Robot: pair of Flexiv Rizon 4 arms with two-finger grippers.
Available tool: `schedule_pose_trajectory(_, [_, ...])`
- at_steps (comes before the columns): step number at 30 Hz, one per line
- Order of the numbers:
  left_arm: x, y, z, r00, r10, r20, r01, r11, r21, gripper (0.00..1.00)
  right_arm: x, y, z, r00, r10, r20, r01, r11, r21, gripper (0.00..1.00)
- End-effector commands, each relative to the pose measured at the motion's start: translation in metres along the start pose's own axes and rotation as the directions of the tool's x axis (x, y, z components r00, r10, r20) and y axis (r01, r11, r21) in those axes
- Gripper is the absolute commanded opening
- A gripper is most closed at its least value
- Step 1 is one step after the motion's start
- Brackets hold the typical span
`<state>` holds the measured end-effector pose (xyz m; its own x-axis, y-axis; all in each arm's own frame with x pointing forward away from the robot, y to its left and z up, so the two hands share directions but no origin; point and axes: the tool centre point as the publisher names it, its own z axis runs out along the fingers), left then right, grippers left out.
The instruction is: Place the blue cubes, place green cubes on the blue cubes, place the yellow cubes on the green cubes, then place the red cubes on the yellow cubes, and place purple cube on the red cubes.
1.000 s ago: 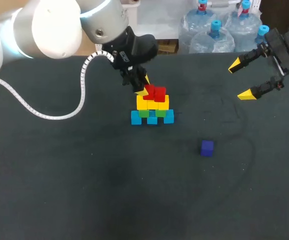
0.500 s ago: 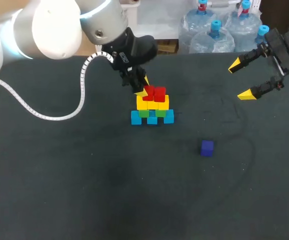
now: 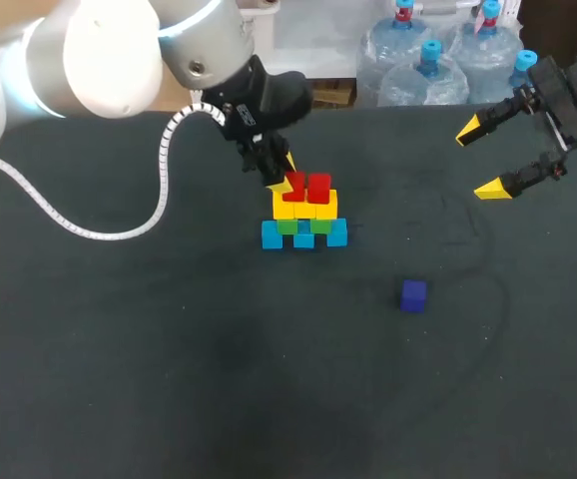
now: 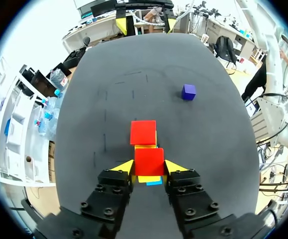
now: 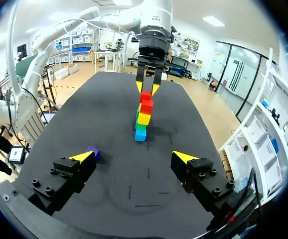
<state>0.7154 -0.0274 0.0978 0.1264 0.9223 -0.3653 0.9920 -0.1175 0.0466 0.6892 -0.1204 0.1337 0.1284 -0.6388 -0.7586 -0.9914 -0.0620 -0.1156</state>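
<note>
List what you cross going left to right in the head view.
White coiled cable → stack of blue, green, yellow and red cubes → lone purple cube → right gripper. Left gripper, shut on a red cube, overlaps the stack: omitted.

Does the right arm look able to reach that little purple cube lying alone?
Probably yes. The small purple cube sits alone on the dark tabletop, and the right pincer hangs open on that side. The left pincer, closed on a red cube, is away at the stack.
</note>
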Motion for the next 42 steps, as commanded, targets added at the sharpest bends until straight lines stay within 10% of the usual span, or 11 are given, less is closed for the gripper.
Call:
schedule_pose_trajectory(1, [-0.0004,0.003,0.0015,1.0,0.001,-0.001,-0.001,1.0,0.007,0.0,0.0003,-0.0005,0.0006,1.0,-0.001,0.001,0.001,1.0,0.0,1.0])
schedule_pose_trajectory(31, [0.0002,0.0049,0.0043,1.0,-0.014,-0.01,0.015,1.0,0.019,0.0,0.0003,-0.0005,0.0006,1.0,-0.001,0.001,0.001,1.0,0.0,1.0])
schedule_pose_trajectory(42, [0.0,0.0055,0.0045,1.0,-0.018,-0.012,0.018,1.0,0.02,0.29,0.0003,-0.0005,0.0006,1.0,-0.001,0.001,0.001,1.0,0.0,1.0])
